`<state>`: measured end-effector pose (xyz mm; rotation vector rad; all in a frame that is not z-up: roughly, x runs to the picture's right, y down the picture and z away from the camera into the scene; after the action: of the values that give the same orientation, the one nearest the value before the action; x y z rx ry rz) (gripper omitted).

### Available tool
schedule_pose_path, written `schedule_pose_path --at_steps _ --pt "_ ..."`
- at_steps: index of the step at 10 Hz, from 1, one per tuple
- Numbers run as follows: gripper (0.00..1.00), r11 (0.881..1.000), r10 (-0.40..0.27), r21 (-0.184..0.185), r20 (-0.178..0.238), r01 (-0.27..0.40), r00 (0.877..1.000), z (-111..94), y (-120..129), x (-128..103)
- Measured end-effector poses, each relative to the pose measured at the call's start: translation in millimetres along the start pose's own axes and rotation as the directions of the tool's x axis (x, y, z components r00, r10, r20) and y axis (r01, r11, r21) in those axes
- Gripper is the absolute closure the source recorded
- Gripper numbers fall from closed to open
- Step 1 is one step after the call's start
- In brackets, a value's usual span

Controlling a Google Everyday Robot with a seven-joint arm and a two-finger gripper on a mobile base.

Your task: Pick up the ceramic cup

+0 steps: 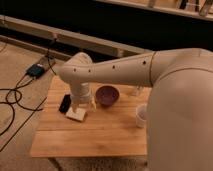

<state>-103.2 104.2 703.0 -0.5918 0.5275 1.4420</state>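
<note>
The ceramic cup [141, 116] is a small white cup standing near the right edge of the wooden table [95, 135], partly cut off by my arm's white shell. My gripper [83, 105] hangs from the arm over the left part of the table, pointing down, well above a pale block [76, 115] and left of the dark purple bowl [107, 95]. The gripper is well apart from the cup, with the bowl between them.
A small clear glass [136, 91] stands behind the cup by the arm. A black flat object [65, 103] lies left of the gripper. Cables and a black box [36, 70] lie on the floor at left. A dark wall runs behind the table.
</note>
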Motion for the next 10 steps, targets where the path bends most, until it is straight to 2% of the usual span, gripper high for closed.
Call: schedule_pose_path --at_steps 5,7,10 --pt "0.35 1.0 -0.004 0.006 0.001 0.004 1.0 -2 -8 -4" --pt "0.35 0.999 0.023 0.023 0.015 -0.023 1.0 -7 -36 -13" --pt "0.35 0.993 0.108 0.042 0.042 -0.109 0.993 -16 -80 -16"
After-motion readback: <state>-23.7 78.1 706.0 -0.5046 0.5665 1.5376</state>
